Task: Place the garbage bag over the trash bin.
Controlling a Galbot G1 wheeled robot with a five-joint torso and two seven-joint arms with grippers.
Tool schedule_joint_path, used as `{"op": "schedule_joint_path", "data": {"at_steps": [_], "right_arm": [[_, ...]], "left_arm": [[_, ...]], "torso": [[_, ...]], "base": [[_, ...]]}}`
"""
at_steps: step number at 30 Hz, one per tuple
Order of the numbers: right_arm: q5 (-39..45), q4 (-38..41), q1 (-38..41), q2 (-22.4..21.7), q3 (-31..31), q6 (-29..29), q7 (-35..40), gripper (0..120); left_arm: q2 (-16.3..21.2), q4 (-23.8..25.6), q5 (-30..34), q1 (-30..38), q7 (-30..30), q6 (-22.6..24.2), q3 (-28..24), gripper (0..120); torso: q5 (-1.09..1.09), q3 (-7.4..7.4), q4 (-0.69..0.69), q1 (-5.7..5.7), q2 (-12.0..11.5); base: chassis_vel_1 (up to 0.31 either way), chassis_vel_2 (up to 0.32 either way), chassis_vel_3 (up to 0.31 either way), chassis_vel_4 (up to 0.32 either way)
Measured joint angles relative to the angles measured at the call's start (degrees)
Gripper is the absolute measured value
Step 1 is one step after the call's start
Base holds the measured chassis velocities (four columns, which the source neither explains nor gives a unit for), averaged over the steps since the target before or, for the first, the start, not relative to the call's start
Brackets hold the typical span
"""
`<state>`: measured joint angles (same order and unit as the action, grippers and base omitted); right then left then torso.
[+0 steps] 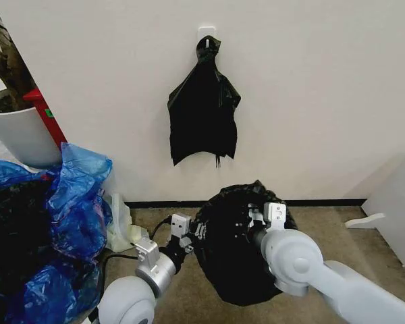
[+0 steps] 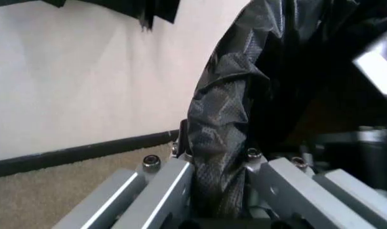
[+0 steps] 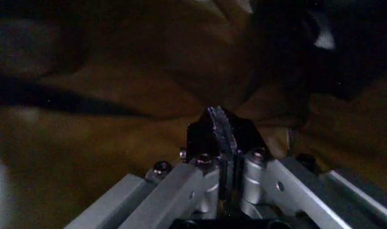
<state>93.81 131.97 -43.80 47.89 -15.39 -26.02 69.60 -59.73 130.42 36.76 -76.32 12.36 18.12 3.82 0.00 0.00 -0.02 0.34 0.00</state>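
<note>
The glossy black garbage bag [image 1: 233,263] is held up with its mouth open below the wall. It covers whatever is under it, so the trash bin is hidden. My left gripper [image 1: 194,233] is at the bag's left edge. In the left wrist view a crinkled fold of the garbage bag [image 2: 222,124] runs between the fingers of the left gripper [image 2: 219,164], which is shut on it. My right gripper [image 1: 255,219] is at the bag's upper right. It [image 3: 222,126] is shut on nothing inside the bag, with dim dark plastic around it.
A bunch of black bags [image 1: 204,111] hangs from a hook on the wall above. Blue plastic bags [image 1: 71,209] pile up at the left, with a big white plant pot [image 1: 20,135] behind them. A white furniture piece [image 1: 398,202] stands at the right. Carpet lies around the bag.
</note>
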Motion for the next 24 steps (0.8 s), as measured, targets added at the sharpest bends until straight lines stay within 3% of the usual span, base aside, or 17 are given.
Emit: {"op": "schedule_joint_path", "data": {"at_steps": [5, 9, 11, 14, 20, 24], "right_arm": [[-0.14, 4.15, -1.3, -1.12, 0.74, -0.04, -1.0, 0], [-1.4, 8.83, -5.96, -4.06, 5.99, -0.8, -6.74, 0], [-5.94, 10.97, -10.69, -6.25, 10.3, -1.2, -13.23, 0], [-20.56, 11.55, -17.25, -8.7, 13.87, 0.46, -21.85, 0], [-34.7, 11.59, -19.47, -3.15, 15.53, 4.83, -29.08, 0], [-46.99, 10.8, -24.51, -0.07, 20.37, 8.96, -37.83, 0]], "left_arm": [[-0.45, -1.53, 2.24, 0.7, 2.61, 0.65, 0.4, 1], [-0.78, -2.66, 5.86, 1.09, 6.22, 1.9, 0.73, 1], [-0.87, -2.95, 9.23, 1.3, 8.47, 2.7, 0.8, 1], [-1.04, -3.14, 16.15, 1.64, 12.73, 4.39, 1.05, 1], [-2.63, -2.3, 25.44, -0.26, 21.57, 6.25, 1.78, 1], [-2.77, -3.44, 26.76, -0.04, 23.92, 7.06, 1.88, 1]], "torso": [[0.0, 0.0, 0.01, 0.0, 0.0], [0.0, 0.0, 0.02, 0.0, 0.0], [0.0, 0.0, -0.02, 0.0, 0.0], [-0.01, 0.0, -0.05, 0.0, 0.0], [-0.01, 0.0, 0.03, 0.0, 0.0], [-0.03, 0.0, 0.02, 0.0, 0.0]], "base": [[0.0, 0.0, 0.0, 0.0], [0.0, 0.0, 0.0, 0.0], [0.0, 0.0, 0.0, 0.0], [0.0, 0.0, 0.0, 0.0], [0.0, 0.0, 0.0, 0.0], [0.0, 0.0, 0.0, 0.0]]}}
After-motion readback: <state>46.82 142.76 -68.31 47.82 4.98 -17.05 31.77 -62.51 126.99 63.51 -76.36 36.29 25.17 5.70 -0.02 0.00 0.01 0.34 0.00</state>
